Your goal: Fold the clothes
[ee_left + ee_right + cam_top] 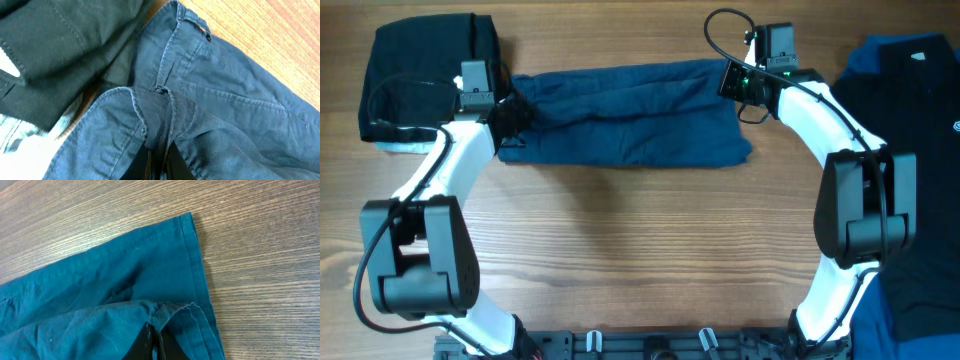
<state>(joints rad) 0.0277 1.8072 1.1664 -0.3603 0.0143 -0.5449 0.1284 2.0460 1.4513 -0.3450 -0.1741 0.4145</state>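
Observation:
Dark navy-blue shorts point(625, 115) lie folded lengthwise across the back of the table. My left gripper point(512, 112) is shut on the waistband end; the left wrist view shows the fabric point(200, 85) pinched between my fingers point(159, 160). My right gripper point(738, 82) is shut on the leg-hem end; the right wrist view shows the hem corner point(170, 311) pinched between my fingers point(156, 342) over the lower layer point(125, 270).
A folded black garment point(425, 72) lies at the back left on something pale blue point(405, 147). A pile of black and royal-blue clothes point(910, 90) sits at the right edge. Bare wood table point(640, 240) lies in front.

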